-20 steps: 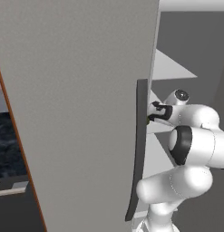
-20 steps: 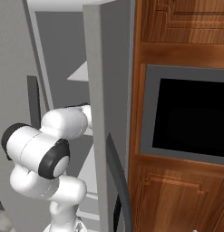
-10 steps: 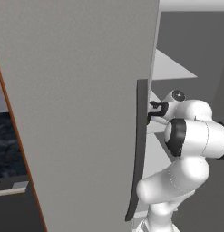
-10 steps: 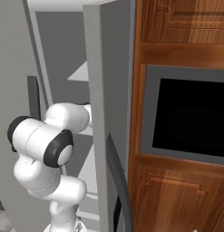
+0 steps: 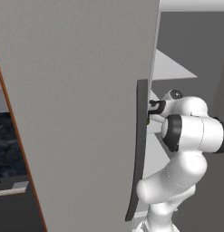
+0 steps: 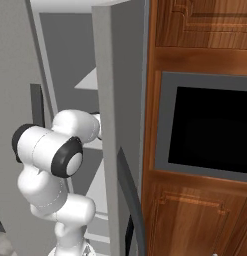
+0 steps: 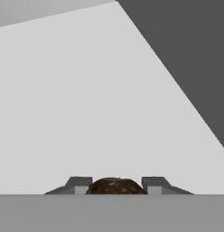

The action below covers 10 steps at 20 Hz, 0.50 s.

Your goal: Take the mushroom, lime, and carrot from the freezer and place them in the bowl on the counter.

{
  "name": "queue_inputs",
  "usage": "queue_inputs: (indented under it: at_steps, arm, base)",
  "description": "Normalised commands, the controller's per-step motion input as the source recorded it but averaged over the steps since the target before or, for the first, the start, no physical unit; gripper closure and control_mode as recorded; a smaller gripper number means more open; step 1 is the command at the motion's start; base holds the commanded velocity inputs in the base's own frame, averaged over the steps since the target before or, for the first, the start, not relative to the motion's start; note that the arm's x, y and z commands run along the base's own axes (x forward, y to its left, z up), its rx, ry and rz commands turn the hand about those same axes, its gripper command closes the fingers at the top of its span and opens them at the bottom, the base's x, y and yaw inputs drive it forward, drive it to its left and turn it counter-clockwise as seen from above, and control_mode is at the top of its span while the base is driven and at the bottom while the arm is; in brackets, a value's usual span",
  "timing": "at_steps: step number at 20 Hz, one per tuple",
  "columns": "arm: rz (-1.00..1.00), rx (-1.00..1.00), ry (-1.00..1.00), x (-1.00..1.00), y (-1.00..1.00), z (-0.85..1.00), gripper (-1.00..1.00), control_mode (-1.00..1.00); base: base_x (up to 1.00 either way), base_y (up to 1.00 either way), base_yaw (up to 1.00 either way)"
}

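A small dark-brown mushroom (image 7: 115, 185) lies on the white shelf (image 7: 99, 104) inside the freezer. My gripper (image 7: 115, 186) has a dark fingertip (image 7: 81, 184) pressed against each side of it. In the left base view the hand (image 5: 155, 107) reaches in past the edge of the open grey freezer door (image 5: 77, 90), beside its dark handle strip (image 5: 138, 149). The right base view shows the arm (image 6: 70, 135) going in behind the door's edge (image 6: 107, 150). A strip of dark marbled counter (image 5: 7, 145) shows at the far left. The lime, the carrot and the bowl are out of view.
Brown wooden cabinets (image 6: 195, 30) with a built-in black oven window (image 6: 212, 127) stand right of the freezer. The open door hangs close on the arm's left, and the freezer's dark grey inner wall (image 7: 190, 54) stands to the right of the shelf.
The arm's elbow has swung higher and turned, while the hand has stayed inside the freezer at the same shelf. The door has not moved.
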Motion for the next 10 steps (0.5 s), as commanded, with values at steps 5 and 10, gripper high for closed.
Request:
queue_inputs:
  at_steps: [5,10]
  arm:
    - [0.00,0.00,0.00,0.02,-0.02,-0.37,1.00,-1.00]
    - [0.00,0.00,0.00,-0.23,-0.06,-0.11,1.00,-1.00]
  base:
    - [0.00,0.00,0.00]
    - [0.00,0.00,0.00]
